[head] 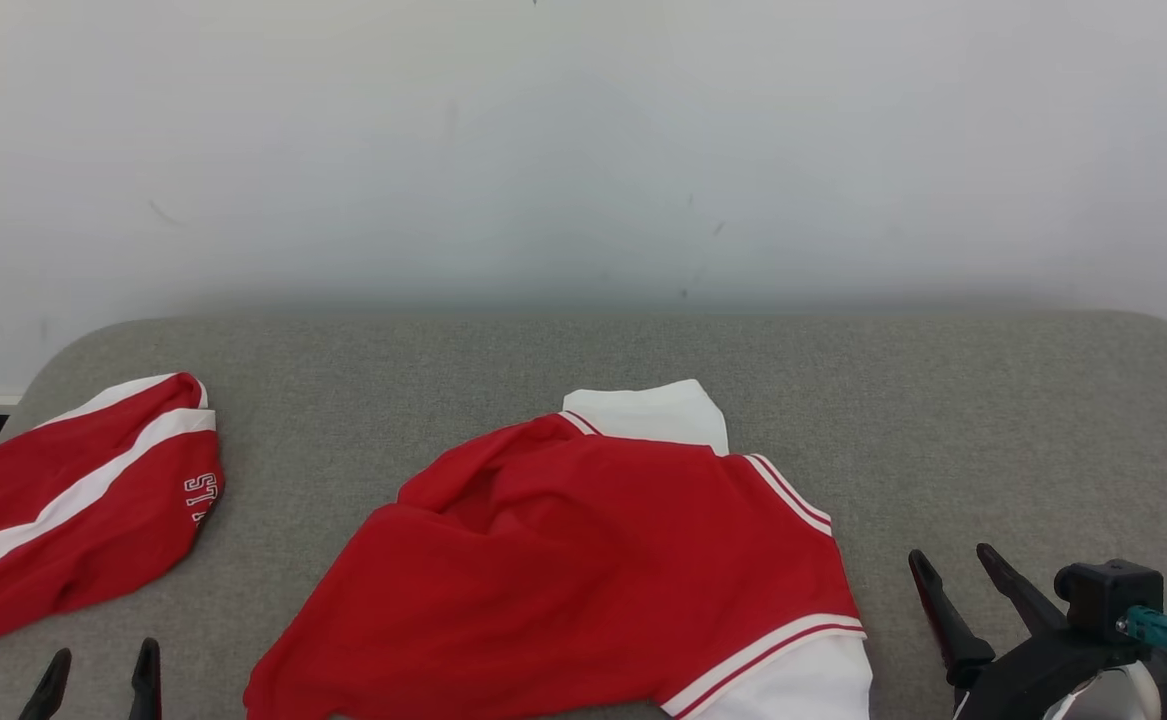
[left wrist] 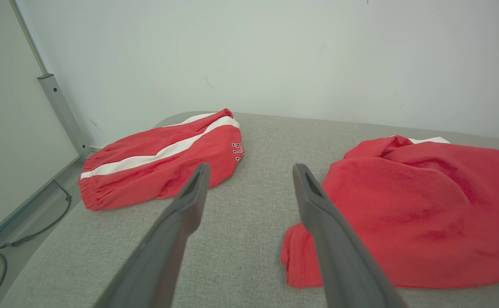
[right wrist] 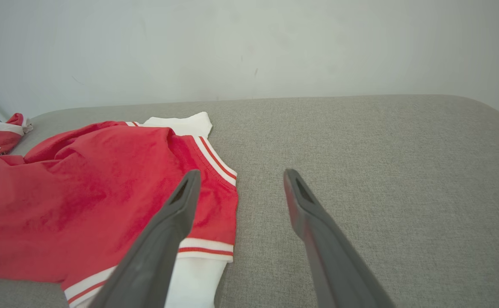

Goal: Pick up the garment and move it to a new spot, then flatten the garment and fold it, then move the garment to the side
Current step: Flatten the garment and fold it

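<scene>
Head view gives us a grey cloth-covered table (head: 993, 420) with rounded far corners against a plain white wall (head: 583, 150). Our red jacket (head: 583, 560) with white sleeves lies rumpled at the near middle; red trousers (head: 73, 500) lie at the left. Beyond the left edge we see a metal post (left wrist: 63, 113) and a floor cable (left wrist: 16, 244). Our left gripper (head: 105, 650) and right gripper (head: 951, 552) hover near us, jaws wide apart, holding nothing.

Grey table (head: 943, 400), red jacket (head: 593, 540), striped garment (head: 73, 500)
</scene>
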Motion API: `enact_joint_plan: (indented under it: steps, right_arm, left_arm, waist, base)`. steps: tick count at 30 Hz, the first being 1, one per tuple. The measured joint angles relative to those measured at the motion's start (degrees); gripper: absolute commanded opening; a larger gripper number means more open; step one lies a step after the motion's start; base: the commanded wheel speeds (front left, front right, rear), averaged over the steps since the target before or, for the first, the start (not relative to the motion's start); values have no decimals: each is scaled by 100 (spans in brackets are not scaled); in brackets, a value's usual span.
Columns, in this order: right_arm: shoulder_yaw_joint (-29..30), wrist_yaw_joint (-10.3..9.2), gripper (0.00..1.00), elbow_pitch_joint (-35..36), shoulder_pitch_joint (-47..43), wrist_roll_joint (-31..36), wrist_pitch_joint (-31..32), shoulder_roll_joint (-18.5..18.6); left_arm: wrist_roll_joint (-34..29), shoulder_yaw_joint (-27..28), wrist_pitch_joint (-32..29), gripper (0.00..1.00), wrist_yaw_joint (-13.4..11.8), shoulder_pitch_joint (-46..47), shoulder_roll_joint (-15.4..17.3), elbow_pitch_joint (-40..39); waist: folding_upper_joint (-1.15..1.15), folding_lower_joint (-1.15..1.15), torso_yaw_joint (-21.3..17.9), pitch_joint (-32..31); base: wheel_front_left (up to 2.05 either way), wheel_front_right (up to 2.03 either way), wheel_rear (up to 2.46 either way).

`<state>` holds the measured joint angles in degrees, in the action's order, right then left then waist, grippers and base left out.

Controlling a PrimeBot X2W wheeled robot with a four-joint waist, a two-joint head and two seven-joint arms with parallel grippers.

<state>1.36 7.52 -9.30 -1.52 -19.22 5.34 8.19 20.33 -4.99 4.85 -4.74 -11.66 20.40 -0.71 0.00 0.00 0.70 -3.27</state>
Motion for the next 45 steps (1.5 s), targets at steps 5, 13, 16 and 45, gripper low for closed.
enact_joint_plan:
  steps: [5, 13, 16, 45]
  right_arm:
    - [-2, 0, 100, -7, 1, 0, -23, -1]
    - [-109, 0, 100, 21, -37, -14, 153, 85]
    - [-226, 0, 100, 58, -140, -116, 366, 164]
    - [-824, 0, 100, -100, -641, -898, 2281, 186]
  left_arm:
    - [-32, -47, -4, 100, -22, 14, 34, -2]
    - [-74, -226, -122, 100, 30, 40, 75, -14]
    - [-67, -343, -180, 100, 123, 52, 53, 19]
    - [656, -903, 20, 100, 990, 845, -409, 2469]
  waist:
    - [0, 0, -21, 17]
    - [0, 0, -13, -1]
    - [0, 0, -9, 12]
    - [0, 0, -60, 417]
  base:
    - [0, 0, 0]
    - [0, 0, 0]
    - [0, 0, 0]
    - [0, 0, 0]
